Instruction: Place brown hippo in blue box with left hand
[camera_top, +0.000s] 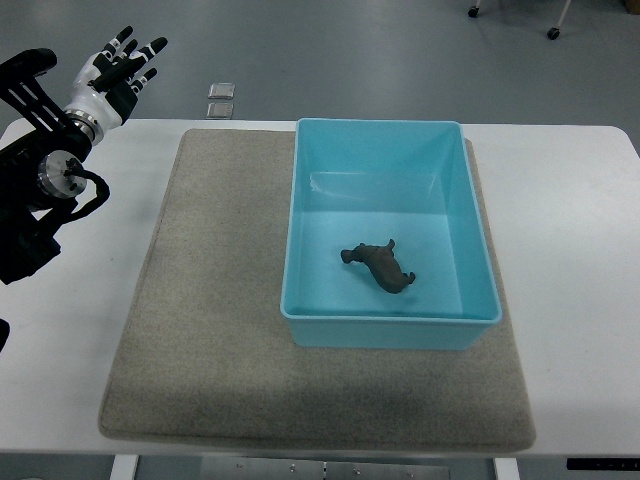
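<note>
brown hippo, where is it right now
In the top view the brown hippo lies on the floor of the blue box, toward its near wall, right of centre on the grey mat.

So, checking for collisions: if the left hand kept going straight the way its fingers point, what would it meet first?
The left hand points up-right, past the white table's far edge and over grey floor. Nothing shows in that line; depth is unclear. The open blue plastic box holding the brown toy hippo sits off to the side.
</note>
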